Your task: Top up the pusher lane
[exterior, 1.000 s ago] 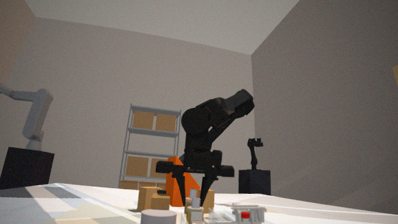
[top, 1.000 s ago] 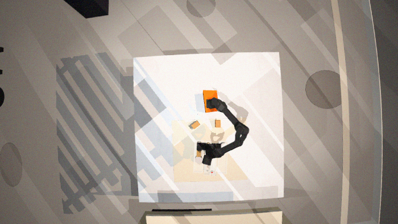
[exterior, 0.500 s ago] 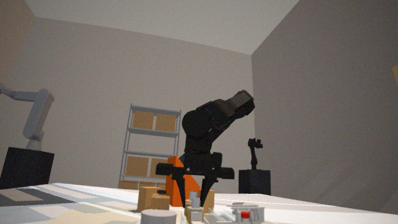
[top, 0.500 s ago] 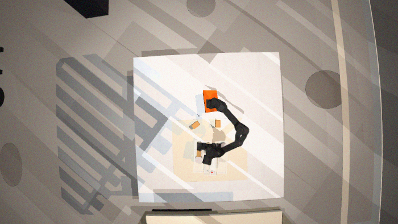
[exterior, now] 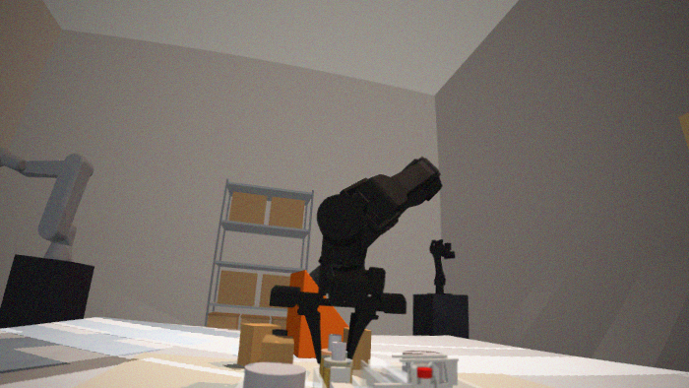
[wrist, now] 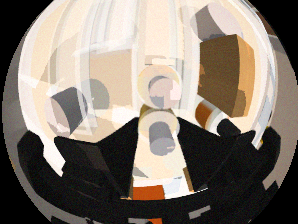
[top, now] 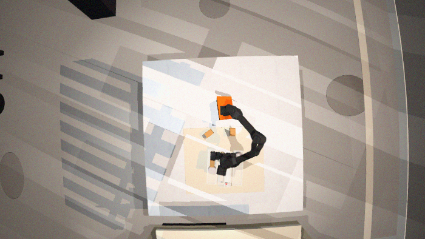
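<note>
My gripper (exterior: 335, 360) (wrist: 157, 120) points down over the clear rack (top: 240, 181), shut on a jar with a grey knobbed lid (exterior: 335, 339) (wrist: 161, 141). This jar stands upright on the robot's side of a similar jar (exterior: 339, 351) (wrist: 163, 92). The two are in a row in one lane, touching or almost touching in the wrist view. Whether the held jar's base rests on the lane floor is hidden, and the front stop and pusher plate cannot be made out. In the top view the arm covers both jars.
A tan block (top: 212, 163) (exterior: 278, 352) (wrist: 219, 75) and a pale cylinder (exterior: 275, 376) (wrist: 222, 22) stand beside the lane. A black-capped jar (wrist: 227, 126) is close to one finger. Another grey jar (wrist: 75, 107) is on the opposite side. A red piece (top: 226, 184) (exterior: 424, 372) marks the rack's far end.
</note>
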`<state>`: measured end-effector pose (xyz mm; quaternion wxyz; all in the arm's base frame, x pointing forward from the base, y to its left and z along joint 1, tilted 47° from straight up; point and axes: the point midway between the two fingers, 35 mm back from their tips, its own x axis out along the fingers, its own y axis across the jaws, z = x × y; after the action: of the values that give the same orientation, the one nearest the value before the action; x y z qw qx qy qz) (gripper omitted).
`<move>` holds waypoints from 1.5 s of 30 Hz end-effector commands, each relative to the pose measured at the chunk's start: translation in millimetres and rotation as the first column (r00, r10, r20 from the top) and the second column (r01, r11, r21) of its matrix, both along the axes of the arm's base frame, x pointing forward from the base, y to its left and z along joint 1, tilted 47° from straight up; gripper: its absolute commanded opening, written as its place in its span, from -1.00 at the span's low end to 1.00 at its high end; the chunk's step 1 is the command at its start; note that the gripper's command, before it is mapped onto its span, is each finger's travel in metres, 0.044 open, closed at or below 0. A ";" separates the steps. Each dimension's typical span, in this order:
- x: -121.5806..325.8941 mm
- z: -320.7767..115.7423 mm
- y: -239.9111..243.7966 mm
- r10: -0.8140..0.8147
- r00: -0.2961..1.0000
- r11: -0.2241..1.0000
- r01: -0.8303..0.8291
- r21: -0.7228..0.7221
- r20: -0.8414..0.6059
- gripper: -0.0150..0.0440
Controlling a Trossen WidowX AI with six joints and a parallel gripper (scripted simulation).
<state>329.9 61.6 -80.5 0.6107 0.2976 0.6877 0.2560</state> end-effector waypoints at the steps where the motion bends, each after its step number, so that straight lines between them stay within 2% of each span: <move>1: 3.5 0.5 2.0 -0.005 1.000 1.000 0.005 0.009 0.014 -0.49; 45: -2.6 -1.3 6.3 -0.005 1.000 1.000 0.005 0.009 0.014 -0.49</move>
<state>325.8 66.7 -82.9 0.6123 0.2981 0.6860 0.2561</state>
